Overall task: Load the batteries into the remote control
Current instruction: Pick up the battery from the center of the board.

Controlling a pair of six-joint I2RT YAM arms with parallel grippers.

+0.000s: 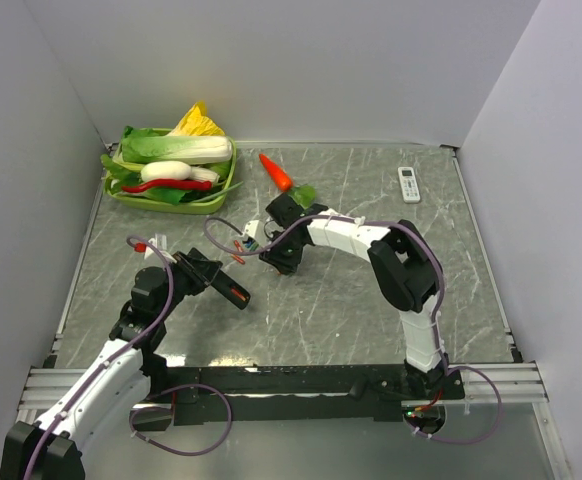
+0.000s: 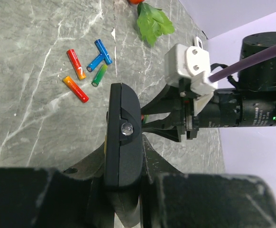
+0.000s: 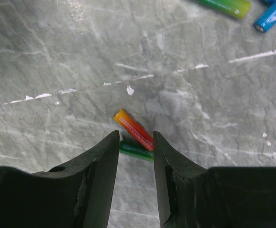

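My left gripper (image 1: 221, 283) is shut on the black remote control (image 1: 233, 292) and holds it tilted above the table. In the left wrist view the remote (image 2: 123, 137) stands end-on between my fingers (image 2: 157, 161). Loose batteries (image 2: 76, 64) in red, orange, blue and green lie on the table beyond it. My right gripper (image 1: 263, 252) points down beside them. In the right wrist view its jaws (image 3: 135, 134) stand narrowly apart with a green battery (image 3: 135, 151) lying on the table between the fingertips. An orange-red battery (image 3: 133, 128) lies across it.
A green tray (image 1: 121, 187) of vegetables stands at the back left. An orange carrot (image 1: 276, 172) with a green leaf (image 2: 153, 21) lies behind the right gripper. A white remote (image 1: 408, 183) lies at the back right. A small red part sits on the left arm's wrist.
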